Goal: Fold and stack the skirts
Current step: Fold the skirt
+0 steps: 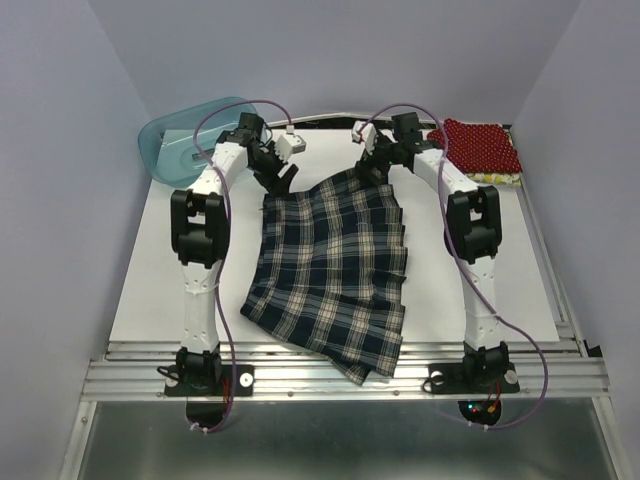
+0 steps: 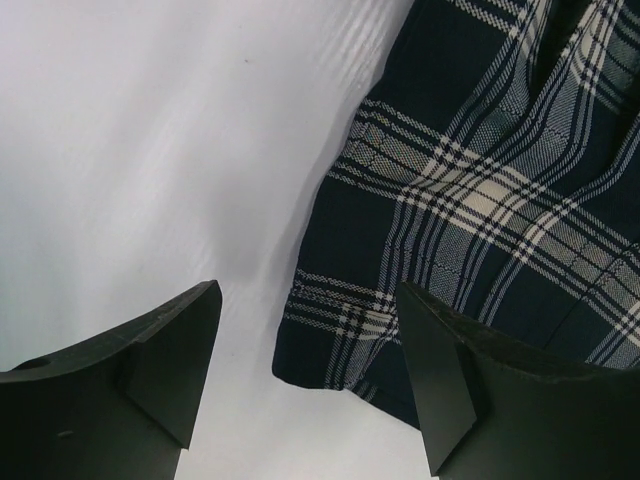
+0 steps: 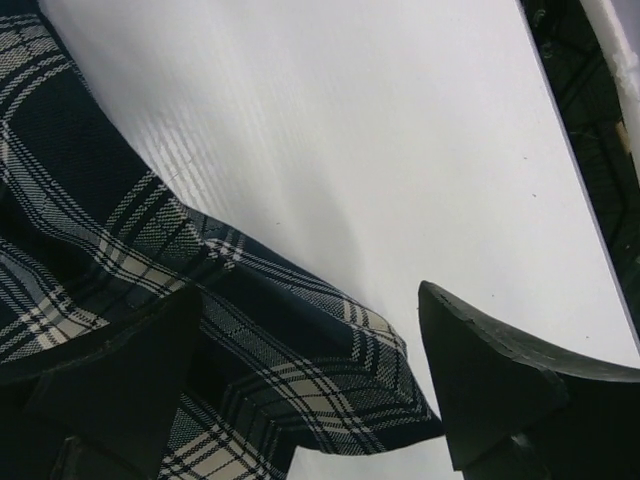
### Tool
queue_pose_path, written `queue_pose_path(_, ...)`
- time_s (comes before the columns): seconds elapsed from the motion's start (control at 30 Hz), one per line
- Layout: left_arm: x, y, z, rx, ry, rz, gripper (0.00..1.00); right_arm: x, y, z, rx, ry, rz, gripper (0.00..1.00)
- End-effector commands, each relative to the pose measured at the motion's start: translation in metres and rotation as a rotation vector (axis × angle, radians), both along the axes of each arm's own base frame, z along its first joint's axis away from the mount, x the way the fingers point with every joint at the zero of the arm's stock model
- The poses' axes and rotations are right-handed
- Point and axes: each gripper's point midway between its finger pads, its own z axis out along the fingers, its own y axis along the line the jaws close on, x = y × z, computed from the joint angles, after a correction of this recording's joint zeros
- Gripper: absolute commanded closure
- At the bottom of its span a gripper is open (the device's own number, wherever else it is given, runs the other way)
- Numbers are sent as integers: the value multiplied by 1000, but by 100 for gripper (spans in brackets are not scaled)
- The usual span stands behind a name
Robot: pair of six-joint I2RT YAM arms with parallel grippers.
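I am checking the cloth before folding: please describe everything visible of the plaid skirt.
The plaid skirt is pleated, woven-looking cloth, navy with white and dark-green checks. It lies spread on the white table, its near corner over the metal rail. The left tool and right tool hang open at its far corners, gripping nothing.

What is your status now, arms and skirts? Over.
Left gripper and right gripper open, over far corners of plaid skirt. It lies spread out, not held. Red skirt far right, teal tub far left, both apart from it.
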Motion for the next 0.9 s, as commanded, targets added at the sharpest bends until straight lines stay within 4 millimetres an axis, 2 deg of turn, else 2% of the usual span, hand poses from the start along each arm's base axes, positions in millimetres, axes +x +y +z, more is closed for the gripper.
queue_pose_path(0.0, -5, 10, 10, 23, -11, -13, 17, -1, 19, 14, -41, -104, 119, 11)
queue_pose_path(0.03, -7, 14, 3, 35, -3, -5, 17, -2, 16, 3, -57, -102, 118, 20)
queue_pose_path(0.07, -7, 16, -2, 44, -1, 4, 17, -4, 13, -3, -71, -92, 114, 25)
queue_pose_path(0.13, -6, 21, -7, 69, -6, 23, 17, -5, 11, -8, -81, -90, 106, 32)
queue_pose_path(0.17, -8, 23, -11, 75, 4, 28, 19, -4, 11, -8, -83, -90, 102, 40)
queue_pose_path(0.27, -12, 22, -13, 76, 23, 16, 40, -1, 6, -4, -105, -101, 77, 52)
queue_pose_path(0.3, -14, 22, -13, 76, 29, 11, 44, -1, 5, -1, -109, -107, 73, 55)
queue_pose_path(0.43, -15, 21, -11, 72, 43, 14, 67, 2, 1, 18, -120, -150, 59, 71)
queue_pose_path(0.47, -14, 21, -8, 62, 41, 17, 74, 3, 0, 26, -120, -162, 51, 81)
queue_pose_path(0.5, -15, 16, -1, 36, 39, 17, 85, 8, -3, 34, -127, -179, 20, 87)
queue_pose_path(0.57, -17, 11, 12, 1, 27, 9, 93, 18, -9, 51, -133, -226, -33, 99)
queue_pose_path(0.6, -18, 8, 30, -26, -4, 7, 100, 31, -17, 73, -131, -282, -70, 99)
queue_pose_path(0.63, -14, 6, 42, -43, -38, 19, 100, 36, -17, 83, -120, -303, -85, 99)
queue_pose_path(0.67, -16, 5, 47, -52, -53, 27, 100, 44, -25, 96, -114, -332, -111, 99)
queue_pose_path(0.7, -8, 6, 73, -62, -139, 41, 100, 56, -32, 123, -101, -391, -144, 99)
queue_pose_path(0.77, -7, 8, 88, -81, -175, 83, 100, 65, -39, 147, -93, -446, -169, 99)
queue_pose_path(0.8, -6, 10, 108, -94, -220, 101, 100, 67, -40, 158, -96, -476, -173, 99)
queue_pose_path(0.83, -2, 11, 116, -109, -254, 116, 100, 71, -46, 173, -96, -513, -187, 99)
queue_pose_path(0.87, -1, 11, 123, -123, -266, 141, 100, 71, -47, 179, -98, -533, -188, 99)
